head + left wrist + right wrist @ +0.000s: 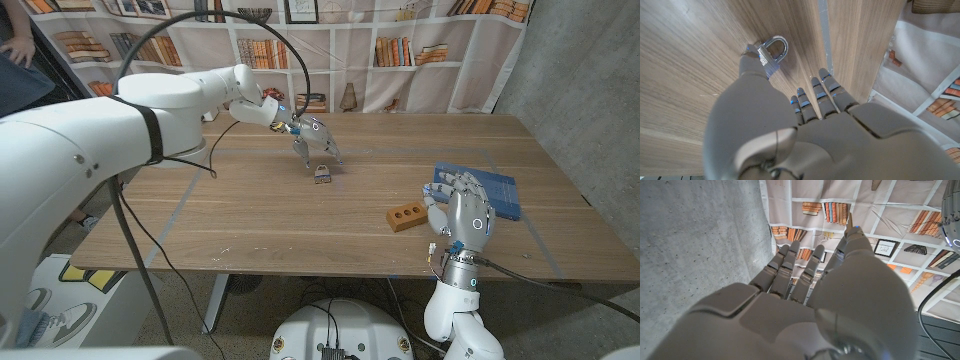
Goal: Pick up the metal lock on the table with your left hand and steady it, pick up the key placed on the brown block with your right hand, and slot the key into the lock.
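The metal padlock (322,174) sits on the wooden table (250,220) left of the middle, its shackle (778,44) plain in the left wrist view. My left hand (315,140) hovers right over it, and no finger touches the lock. The brown block (407,216) lies near the front right; no key is on it. Just right of the block my right hand (462,212) stands upright with straight fingers (800,270), holding the key between thumb and index finger.
A blue flat pad (492,192) lies behind my right hand. A black cable (215,60) arcs over my left arm. A person (15,50) stands at the far left behind the table. Bookshelf-print curtains hang at the back.
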Robot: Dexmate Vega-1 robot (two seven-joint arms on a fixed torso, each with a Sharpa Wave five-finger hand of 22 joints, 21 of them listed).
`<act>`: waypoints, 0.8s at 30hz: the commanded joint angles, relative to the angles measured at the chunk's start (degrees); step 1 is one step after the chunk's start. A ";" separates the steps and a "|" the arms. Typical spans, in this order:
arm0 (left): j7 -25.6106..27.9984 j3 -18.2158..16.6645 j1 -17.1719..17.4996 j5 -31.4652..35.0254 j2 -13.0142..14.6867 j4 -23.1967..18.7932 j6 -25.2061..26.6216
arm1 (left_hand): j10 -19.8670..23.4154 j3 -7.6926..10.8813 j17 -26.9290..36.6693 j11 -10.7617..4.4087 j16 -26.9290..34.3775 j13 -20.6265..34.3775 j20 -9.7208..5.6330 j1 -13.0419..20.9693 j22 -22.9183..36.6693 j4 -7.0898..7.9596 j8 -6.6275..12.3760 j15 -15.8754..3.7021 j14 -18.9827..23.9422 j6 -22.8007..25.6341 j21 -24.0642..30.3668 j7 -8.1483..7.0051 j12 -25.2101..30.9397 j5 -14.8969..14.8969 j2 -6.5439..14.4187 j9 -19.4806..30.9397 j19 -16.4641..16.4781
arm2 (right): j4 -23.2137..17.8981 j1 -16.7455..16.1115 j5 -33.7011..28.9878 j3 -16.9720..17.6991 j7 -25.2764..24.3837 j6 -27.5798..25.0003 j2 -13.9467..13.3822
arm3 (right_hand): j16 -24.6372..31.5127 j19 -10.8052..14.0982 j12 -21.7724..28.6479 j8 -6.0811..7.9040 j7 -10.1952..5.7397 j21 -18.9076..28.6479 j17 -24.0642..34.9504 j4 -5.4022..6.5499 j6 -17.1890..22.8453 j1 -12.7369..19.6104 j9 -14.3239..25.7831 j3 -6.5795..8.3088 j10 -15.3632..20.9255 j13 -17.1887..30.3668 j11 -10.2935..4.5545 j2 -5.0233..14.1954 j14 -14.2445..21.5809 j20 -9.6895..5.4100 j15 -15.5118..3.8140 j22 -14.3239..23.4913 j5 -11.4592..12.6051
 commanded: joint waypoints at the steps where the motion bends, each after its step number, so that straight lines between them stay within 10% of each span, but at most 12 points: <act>1: -0.57 0.45 0.99 -0.83 0.03 0.35 0.99 | 0.79 0.01 0.22 0.04 0.25 0.26 -1.71 -0.03 -0.07 0.21 0.35 -6.03 0.64 0.75 -0.10 -0.05 0.48 -0.17 0.27 0.25 0.64 | -0.72 0.01 -0.04 -1.10 0.00 -1.61 -0.25 | -0.08 0.63 -0.21 0.43 -0.04 0.30 0.14 0.12 0.71 0.07 0.23 -0.32 0.25 0.17 -0.03 0.51 0.52 -4.22 -7.93 0.08 0.25; 24: -1.54 0.13 2.41 -0.62 0.17 0.51 2.18 | 2.21 -0.36 0.17 -0.48 0.39 0.23 -1.72 0.04 -0.06 0.60 0.68 -6.02 2.02 2.33 -0.18 -0.28 0.74 -0.94 0.39 0.24 1.36 | -1.58 -1.21 -1.04 -1.77 0.00 -2.58 0.08 | -0.09 0.71 -0.31 0.25 -0.04 0.30 0.15 0.28 0.61 0.21 0.29 -0.93 0.32 0.16 -0.01 0.75 0.54 -4.12 -7.89 0.07 0.41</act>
